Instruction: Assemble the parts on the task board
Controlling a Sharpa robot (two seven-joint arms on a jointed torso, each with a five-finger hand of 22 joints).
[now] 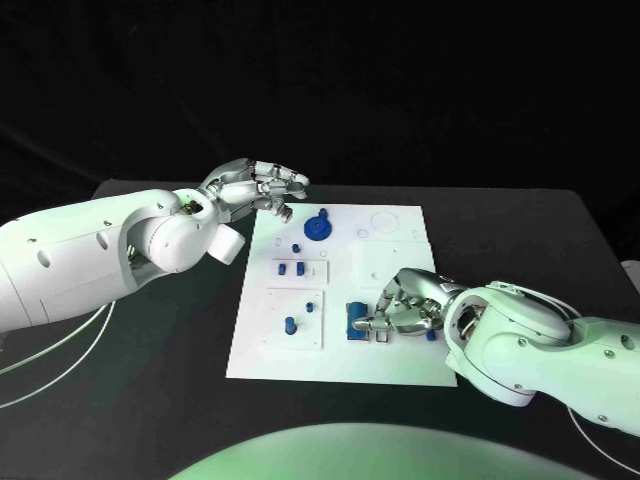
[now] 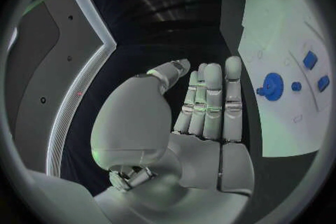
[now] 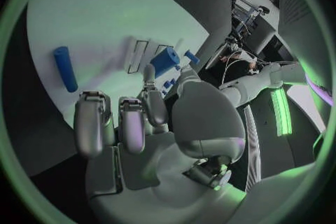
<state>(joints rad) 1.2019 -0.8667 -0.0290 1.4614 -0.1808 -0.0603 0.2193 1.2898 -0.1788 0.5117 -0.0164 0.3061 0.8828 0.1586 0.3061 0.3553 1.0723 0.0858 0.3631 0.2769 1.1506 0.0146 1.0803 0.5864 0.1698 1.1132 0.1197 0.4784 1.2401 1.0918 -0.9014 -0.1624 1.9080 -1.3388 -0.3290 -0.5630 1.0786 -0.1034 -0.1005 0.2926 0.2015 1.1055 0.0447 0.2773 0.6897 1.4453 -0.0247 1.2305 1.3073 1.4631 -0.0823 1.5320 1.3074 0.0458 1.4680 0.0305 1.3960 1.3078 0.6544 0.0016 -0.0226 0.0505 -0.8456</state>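
Observation:
The white task board (image 1: 392, 355) lies mid-table. A blue round gear-like part (image 1: 317, 228) (image 2: 271, 87) stands at its far end, and small blue parts (image 1: 289, 268) sit further in, with a short peg (image 1: 290, 324) nearer. My left hand (image 1: 257, 186) (image 2: 206, 106) hovers over the board's far left corner, fingers straight, holding nothing. My right hand (image 1: 410, 306) (image 3: 133, 123) hangs over the near right part, fingers curled down, clear of a blue block (image 1: 359, 318) (image 3: 166, 60). It does not grip the block. A blue cylinder (image 3: 65, 69) lies on the board beside that hand.
The black table (image 1: 551, 230) runs bare to the right of the board and along its far edge. Pale cables (image 1: 39, 370) trail off the table's left side under my left arm. Empty outlined slots (image 1: 385, 255) mark the board's far right area.

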